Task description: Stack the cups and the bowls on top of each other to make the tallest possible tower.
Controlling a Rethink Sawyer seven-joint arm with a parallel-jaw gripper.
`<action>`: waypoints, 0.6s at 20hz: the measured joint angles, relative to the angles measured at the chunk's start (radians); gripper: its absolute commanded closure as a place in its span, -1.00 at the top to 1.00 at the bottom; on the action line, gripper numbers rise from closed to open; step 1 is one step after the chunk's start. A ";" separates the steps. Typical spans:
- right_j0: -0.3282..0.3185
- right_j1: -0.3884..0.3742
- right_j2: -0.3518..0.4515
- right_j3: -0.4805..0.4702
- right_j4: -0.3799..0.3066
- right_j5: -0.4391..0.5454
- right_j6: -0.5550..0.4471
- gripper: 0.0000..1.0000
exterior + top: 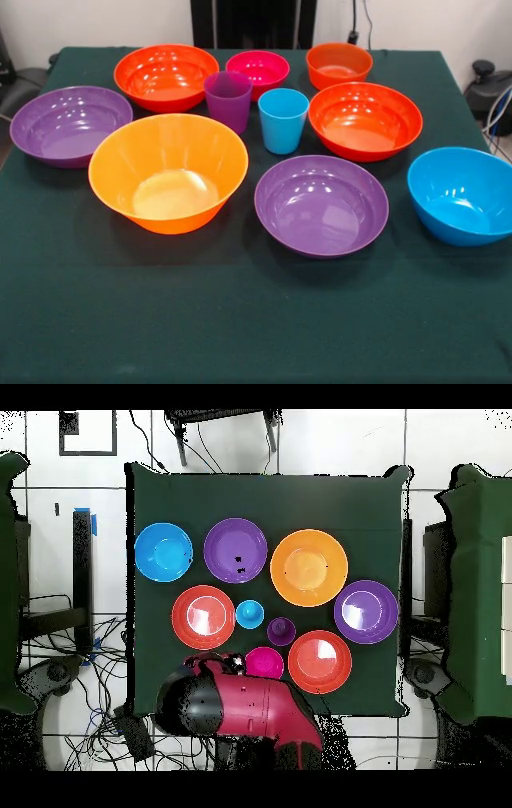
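All stand apart, upright and unstacked on the green table (pixel 240 320). The purple cup (pixel 228 100) and light blue cup (pixel 283 120) are side by side in the middle. Around them are two red-orange bowls (pixel 166 76) (pixel 365 120), a small magenta bowl (pixel 258 70), a small orange bowl (pixel 339 64), two purple bowls (pixel 70 126) (pixel 322 205), the big orange bowl (pixel 168 172) and the blue bowl (pixel 464 194). The red and black arm (pixel 245 706) is drawn back over its base in the overhead view and hides the small orange bowl there. I cannot make out the gripper.
The robot's black pedestal (pixel 252 22) stands at the table's far edge. Cables and dark equipment (pixel 488 88) lie off the table's right side. Green-covered tables (pixel 475 584) flank it in the overhead view.
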 measured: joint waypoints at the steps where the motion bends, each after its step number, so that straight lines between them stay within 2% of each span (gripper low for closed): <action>1: -0.005 0.007 0.000 0.000 -0.004 -0.009 0.000 1.00; 12: -0.040 0.104 0.001 -0.007 -0.038 -0.063 0.000 1.00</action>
